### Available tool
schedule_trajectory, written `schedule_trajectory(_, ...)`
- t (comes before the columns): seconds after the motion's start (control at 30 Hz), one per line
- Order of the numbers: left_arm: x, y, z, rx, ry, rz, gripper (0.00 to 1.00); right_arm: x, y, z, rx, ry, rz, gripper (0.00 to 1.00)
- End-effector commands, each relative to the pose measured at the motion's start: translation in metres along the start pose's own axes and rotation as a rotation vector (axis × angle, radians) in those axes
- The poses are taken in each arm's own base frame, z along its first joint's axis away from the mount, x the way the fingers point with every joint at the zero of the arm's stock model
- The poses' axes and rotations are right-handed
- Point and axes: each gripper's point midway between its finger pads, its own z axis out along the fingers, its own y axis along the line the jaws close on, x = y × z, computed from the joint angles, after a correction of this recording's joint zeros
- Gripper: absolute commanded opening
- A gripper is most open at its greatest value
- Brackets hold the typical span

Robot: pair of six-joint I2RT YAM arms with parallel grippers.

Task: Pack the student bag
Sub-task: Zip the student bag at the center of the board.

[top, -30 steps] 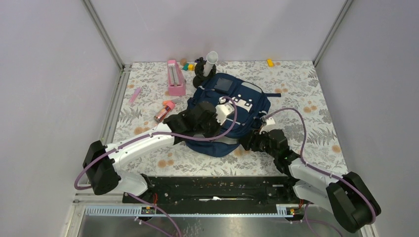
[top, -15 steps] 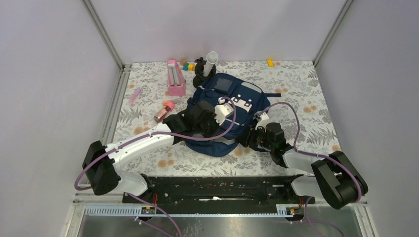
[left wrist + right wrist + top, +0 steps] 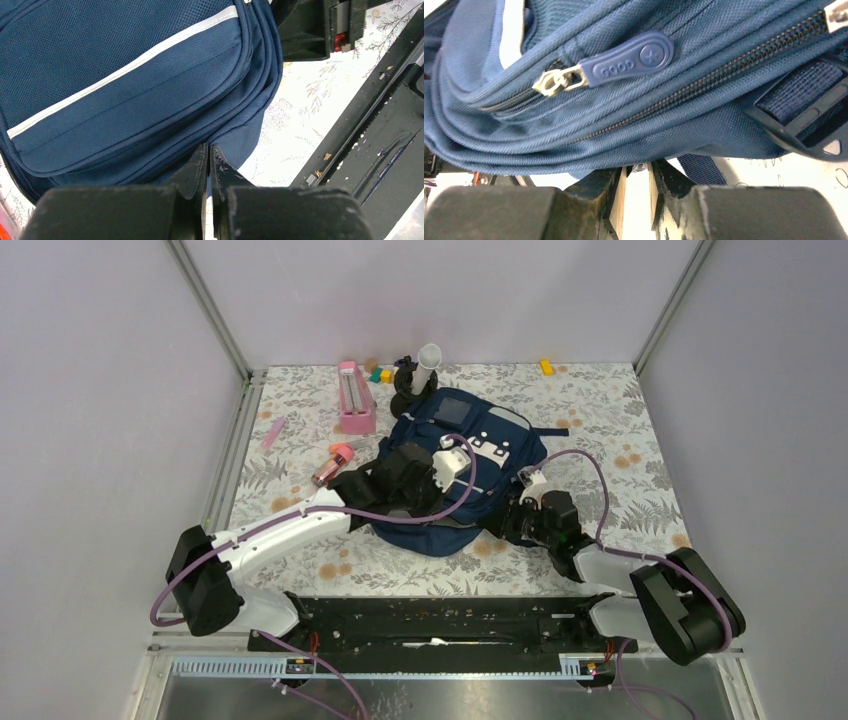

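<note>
In the upper left of my overhead view, 1 pink case (image 3: pixel 355 398) lies on the floral table (image 3: pixel 620 440). 1 pink pen (image 3: pixel 273 432) sits to its left and 1 red-capped tube (image 3: pixel 332 465) below it. Along the top edge are 1 teal block (image 3: pixel 386 374), 1 yellow block (image 3: pixel 546 366) and 1 white cup (image 3: pixel 428 360).

Marking 1: the word "GOOD", embossed in capitals along the blue zip pull (image 3: pixel 631 59) on the bag (image 3: pixel 574 125). Marking 2: a cross inside a circle, embossed at the pull's rounded end.

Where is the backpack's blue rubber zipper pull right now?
In the right wrist view, the zipper pull lies upper centre on the side of the student bag, above the right gripper.
</note>
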Motion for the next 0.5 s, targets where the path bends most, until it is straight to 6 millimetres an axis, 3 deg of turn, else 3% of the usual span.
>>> schedule_trajectory(0.0, -0.026, 0.002, -0.011, -0.005, -0.097, 0.015, 0.00, -0.018, 0.036, -0.013, -0.140, -0.063, -0.012, 0.13)
schedule_trajectory(0.17, -0.028, 0.003, -0.011, -0.007, -0.097, 0.016, 0.00, -0.023, 0.044, -0.025, -0.130, -0.071, 0.034, 0.00)
schedule_trajectory(0.3, -0.027, -0.009, -0.012, 0.050, -0.106, 0.022, 0.00, -0.022, 0.050, -0.027, -0.105, -0.046, 0.059, 0.00)
schedule_trajectory(0.33, -0.027, -0.012, -0.011, 0.060, -0.107, 0.022, 0.05, -0.020, 0.048, -0.027, -0.085, -0.035, 0.067, 0.00)
schedule_trajectory(0.47, -0.034, -0.021, -0.016, 0.062, -0.162, 0.030, 0.58, -0.013, 0.047, -0.030, -0.010, 0.013, 0.092, 0.00)
